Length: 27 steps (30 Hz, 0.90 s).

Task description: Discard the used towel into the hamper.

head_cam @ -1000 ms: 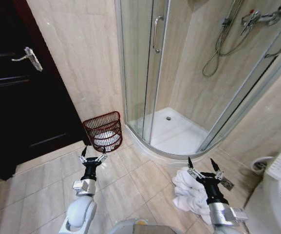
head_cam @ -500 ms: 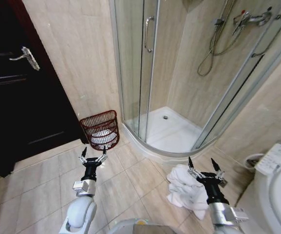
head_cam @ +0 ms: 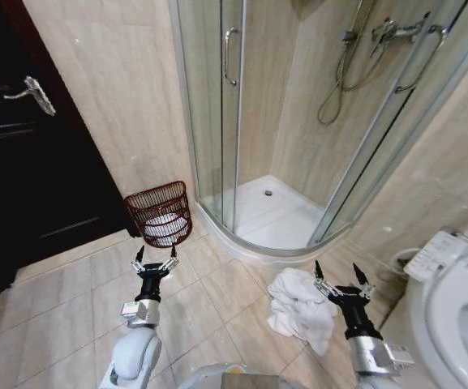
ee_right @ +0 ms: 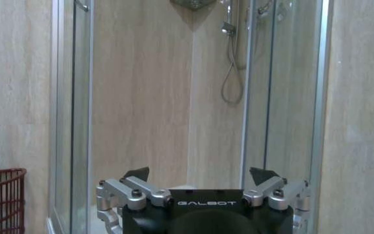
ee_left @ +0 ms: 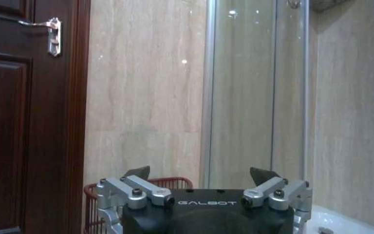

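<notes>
Both claws hang spread and empty over the tiled floor (head_cam: 71,308): left claw (head_cam: 156,255) near the reddish-brown wire hamper (head_cam: 159,212); right claw (head_cam: 341,278) beside the crumpled white towel (head_cam: 298,308).

Left gripper (head_cam: 156,257), right gripper (head_cam: 342,275): fingers apart, empty.

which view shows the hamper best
The head view: the whole hamper stands on the floor against the wall beside the shower, with something white inside. The left wrist view catches its rim and bars behind the left gripper; the right wrist view shows one side of it at the edge.
</notes>
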Tool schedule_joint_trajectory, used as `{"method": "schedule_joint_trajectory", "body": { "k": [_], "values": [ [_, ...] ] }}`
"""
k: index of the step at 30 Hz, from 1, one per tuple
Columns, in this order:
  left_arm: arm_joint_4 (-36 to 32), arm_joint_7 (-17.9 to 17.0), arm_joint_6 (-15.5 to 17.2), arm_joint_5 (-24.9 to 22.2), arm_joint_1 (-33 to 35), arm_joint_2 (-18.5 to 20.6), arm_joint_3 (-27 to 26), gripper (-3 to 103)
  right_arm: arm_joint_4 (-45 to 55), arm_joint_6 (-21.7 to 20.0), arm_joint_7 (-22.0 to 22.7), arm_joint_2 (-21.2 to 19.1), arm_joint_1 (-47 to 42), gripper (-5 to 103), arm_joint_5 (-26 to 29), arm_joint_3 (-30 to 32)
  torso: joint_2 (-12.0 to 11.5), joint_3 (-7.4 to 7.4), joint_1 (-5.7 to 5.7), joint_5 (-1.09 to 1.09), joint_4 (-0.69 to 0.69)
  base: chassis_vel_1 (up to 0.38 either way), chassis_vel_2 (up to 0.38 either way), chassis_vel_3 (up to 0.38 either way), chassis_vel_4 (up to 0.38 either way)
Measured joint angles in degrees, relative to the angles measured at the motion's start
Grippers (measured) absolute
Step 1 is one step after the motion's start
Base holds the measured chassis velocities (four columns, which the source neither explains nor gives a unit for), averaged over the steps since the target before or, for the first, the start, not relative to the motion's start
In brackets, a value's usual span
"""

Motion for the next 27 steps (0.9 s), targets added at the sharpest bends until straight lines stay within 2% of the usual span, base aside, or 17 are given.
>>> {"method": "schedule_joint_trajectory", "body": {
  "k": [27],
  "values": [
    [1.02, 0.25, -0.96, -0.90, -1.00, 0.81, -0.03, 100, -1.20, -0.87, 0.59, 0.00, 1.62, 100, -0.70, 0.18, 0.00, 0.00, 0.00, 0.00, 0.00, -0.056, -0.130, 0.044, 0.133]
  ]
}}
